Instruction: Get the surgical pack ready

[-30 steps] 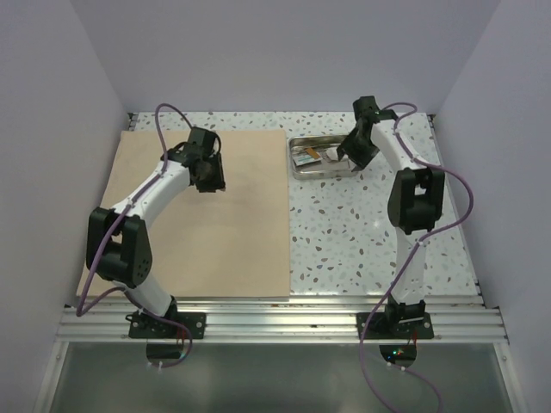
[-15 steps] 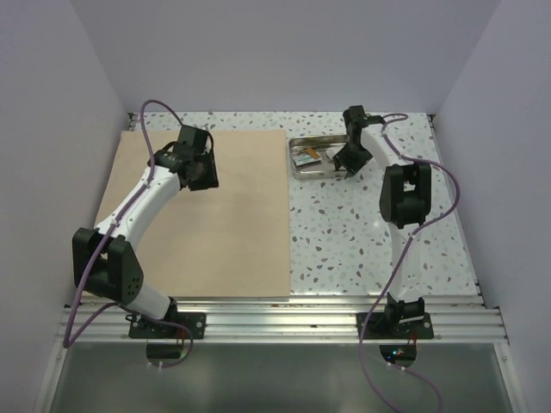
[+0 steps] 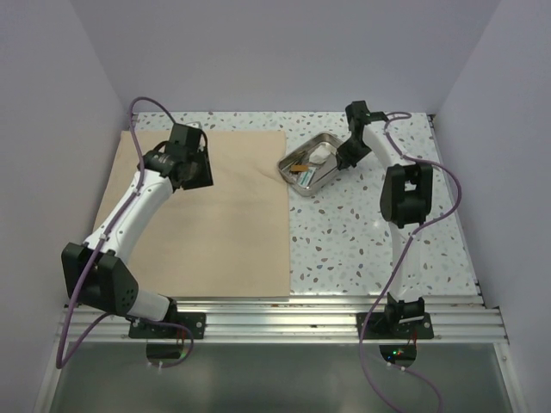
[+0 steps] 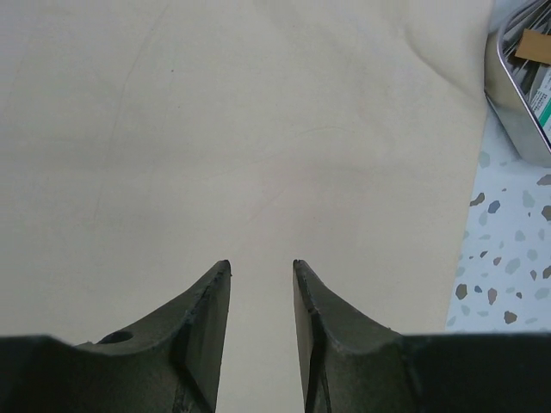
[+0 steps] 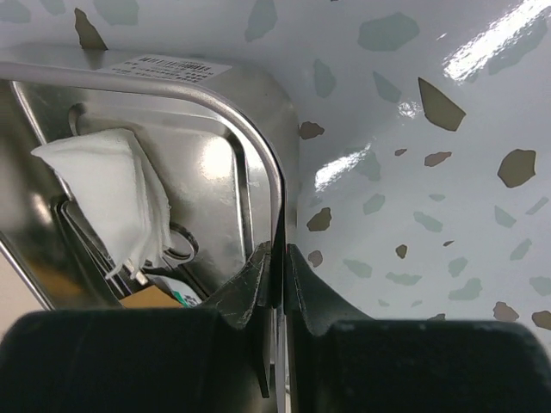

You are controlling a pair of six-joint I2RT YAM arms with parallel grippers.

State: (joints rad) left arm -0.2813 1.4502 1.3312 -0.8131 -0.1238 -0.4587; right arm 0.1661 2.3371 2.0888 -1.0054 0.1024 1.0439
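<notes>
The tan wrap sheet (image 3: 207, 215) lies flat on the left half of the table; in the left wrist view the sheet (image 4: 258, 129) fills most of the frame. My left gripper (image 3: 196, 176) (image 4: 261, 262) hovers over its far part, open, nothing between the fingers. The steel tray (image 3: 297, 160) sits turned at an angle just right of the sheet's far corner. Inside the tray (image 5: 215, 172) lie white gauze (image 5: 112, 189), a scissors handle (image 5: 176, 245) and a packet (image 5: 151, 297). My right gripper (image 3: 342, 160) (image 5: 280, 248) is shut on the tray's right rim.
The speckled tabletop (image 3: 362, 232) stretches right of the sheet. Purple walls close in the back and both sides. An aluminium rail (image 3: 284, 314) with both arm bases runs along the near edge. The tray's corner (image 4: 516, 86) shows at the left wrist view's upper right.
My right gripper closed on the tray's rim, and the tray swung and slid left toward the sheet. My left arm drew back and left over the sheet.
</notes>
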